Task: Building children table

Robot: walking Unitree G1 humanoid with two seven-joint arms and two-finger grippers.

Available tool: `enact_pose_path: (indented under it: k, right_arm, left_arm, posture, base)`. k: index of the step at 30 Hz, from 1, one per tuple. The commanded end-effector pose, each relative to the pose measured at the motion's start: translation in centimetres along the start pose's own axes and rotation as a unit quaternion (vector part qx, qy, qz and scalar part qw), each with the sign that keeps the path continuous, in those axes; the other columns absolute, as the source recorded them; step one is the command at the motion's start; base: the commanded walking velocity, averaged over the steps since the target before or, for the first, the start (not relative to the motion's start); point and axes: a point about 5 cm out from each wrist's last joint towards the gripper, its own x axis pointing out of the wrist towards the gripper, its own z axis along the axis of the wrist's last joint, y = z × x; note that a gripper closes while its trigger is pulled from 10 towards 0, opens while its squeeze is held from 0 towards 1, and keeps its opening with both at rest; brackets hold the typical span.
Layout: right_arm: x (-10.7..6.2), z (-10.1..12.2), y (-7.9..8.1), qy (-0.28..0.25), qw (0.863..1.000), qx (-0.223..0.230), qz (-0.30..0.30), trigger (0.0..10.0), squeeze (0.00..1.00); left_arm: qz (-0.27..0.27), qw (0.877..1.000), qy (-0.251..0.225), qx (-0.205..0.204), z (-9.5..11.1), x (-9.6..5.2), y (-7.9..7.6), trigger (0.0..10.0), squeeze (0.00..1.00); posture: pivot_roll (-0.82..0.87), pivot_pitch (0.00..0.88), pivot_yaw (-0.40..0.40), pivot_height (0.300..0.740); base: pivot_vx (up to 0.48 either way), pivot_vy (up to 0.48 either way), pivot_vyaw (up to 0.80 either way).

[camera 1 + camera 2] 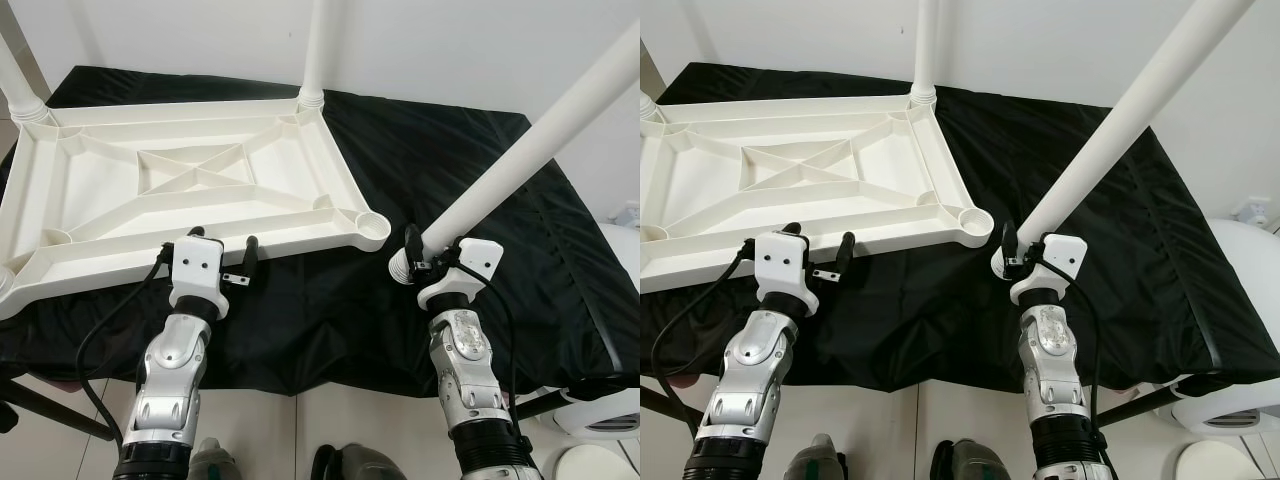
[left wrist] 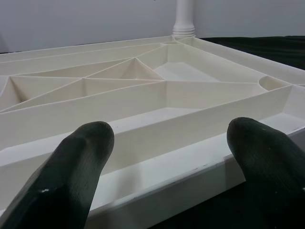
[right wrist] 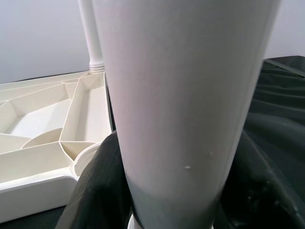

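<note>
A white plastic children's tabletop point(image 1: 190, 195) lies upside down on a desk draped in black cloth point(image 1: 480, 170), its ribbed underside facing up. Two white legs already stand in its far corner sockets, one at the far right corner point(image 1: 320, 50) and one at the far left point(image 1: 15, 85). The near right corner socket point(image 1: 368, 225) is open. The right tool point(image 1: 425, 262) pinches the lower end of a loose white leg point(image 1: 540, 140), which slants up and away to the right; its ribbed foot sits just beside the open socket. The left tool point(image 1: 210, 258) hovers at the tabletop's near edge, its black fingers point(image 2: 81, 157) spread, both over the rim.
</note>
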Motion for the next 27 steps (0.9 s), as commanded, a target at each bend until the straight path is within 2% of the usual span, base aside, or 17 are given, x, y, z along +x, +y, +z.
enact_pose_path:
  k: [1, 27]
  right_arm:
    - [-0.07, -0.53, -0.22, 0.014, 1.000, -0.006, -0.001, 10.0, 0.00]
    - [0.13, -0.55, -0.21, 0.011, 1.000, -0.007, 0.001, 10.0, 0.00]
  left_arm:
    - [0.034, 0.999, -0.002, -0.001, 0.00, 0.07, 0.20, 10.0, 0.00]
    - [0.028, 1.000, -0.011, -0.004, 0.17, 0.09, 0.02, 10.0, 0.00]
  posture:
    - [0.08, 0.024, -0.082, 0.740]
    - [0.08, 0.012, -0.080, 0.740]
  base:
    - [0.000, 0.000, 0.00]
    - [0.000, 0.000, 0.00]
